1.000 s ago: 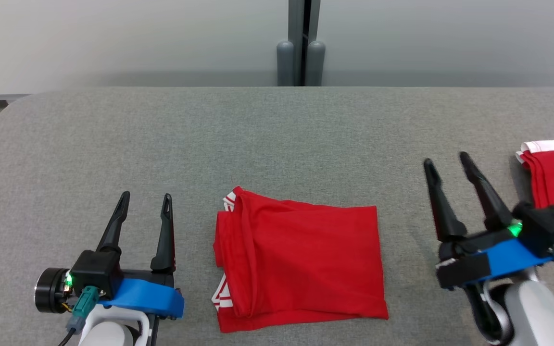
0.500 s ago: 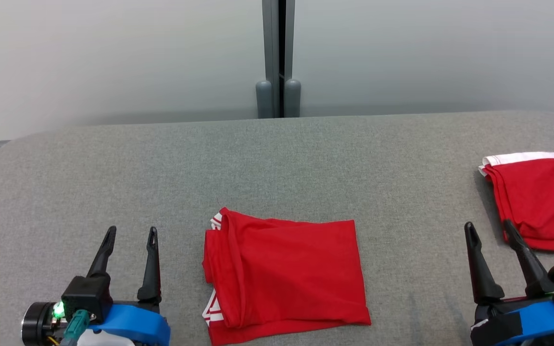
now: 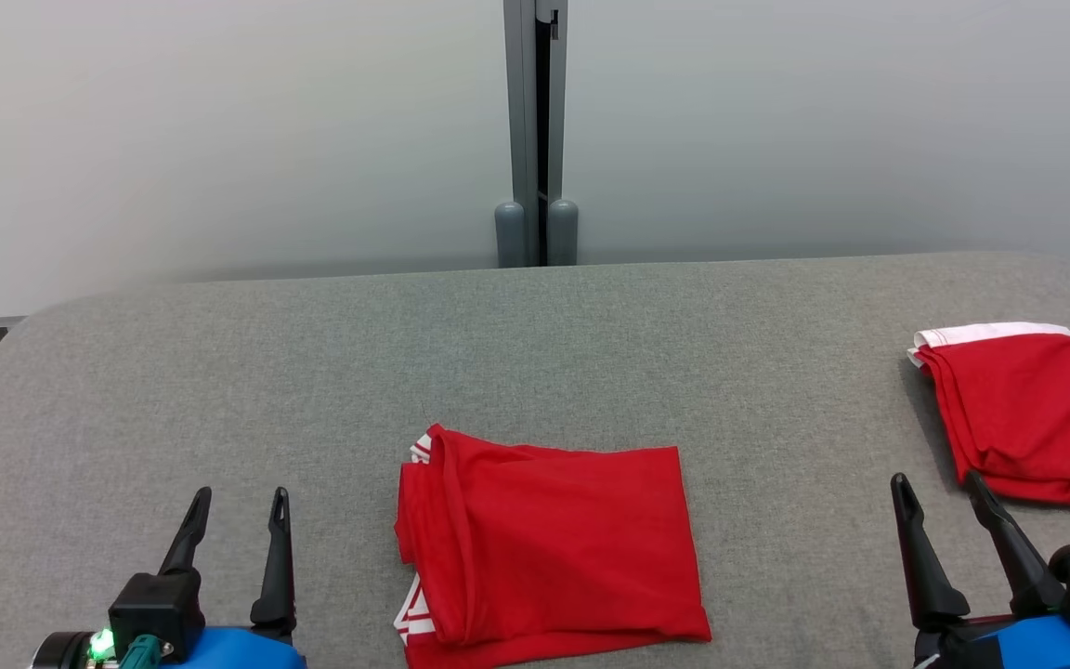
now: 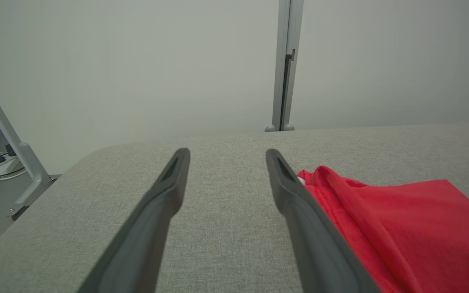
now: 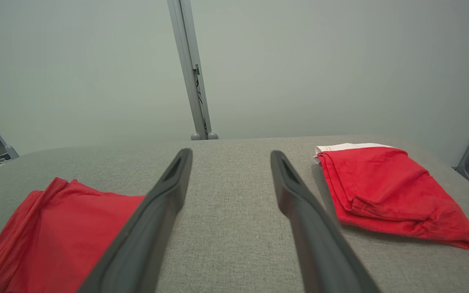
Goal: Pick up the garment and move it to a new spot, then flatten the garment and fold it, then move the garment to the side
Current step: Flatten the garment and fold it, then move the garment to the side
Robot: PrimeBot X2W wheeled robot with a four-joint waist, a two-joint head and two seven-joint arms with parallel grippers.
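A red garment (image 3: 544,548) lies folded into a neat rectangle on the grey padded table (image 3: 535,353), near the front centre, white trim showing at its left edge. My left gripper (image 3: 241,494) stands open to its left, apart from it; in the left wrist view the left gripper (image 4: 227,154) has the garment (image 4: 401,228) just right of its right finger. My right gripper (image 3: 936,480) is open at the lower right, nothing between its fingers. In the right wrist view the right gripper (image 5: 231,154) points between the centre garment (image 5: 55,228) and another one.
A second folded red garment (image 3: 1018,418) with a white band lies at the table's right side, also the second garment (image 5: 381,187) in the right wrist view. A grey post (image 3: 535,139) stands against the pale wall behind. The table's rounded left corner (image 3: 24,325) is at the far edge.
The head camera has tilted up, so the whole picture shifted down. Both grippers have drawn back toward me; the right one has left the side of the right-hand garment. Both garments lie still.
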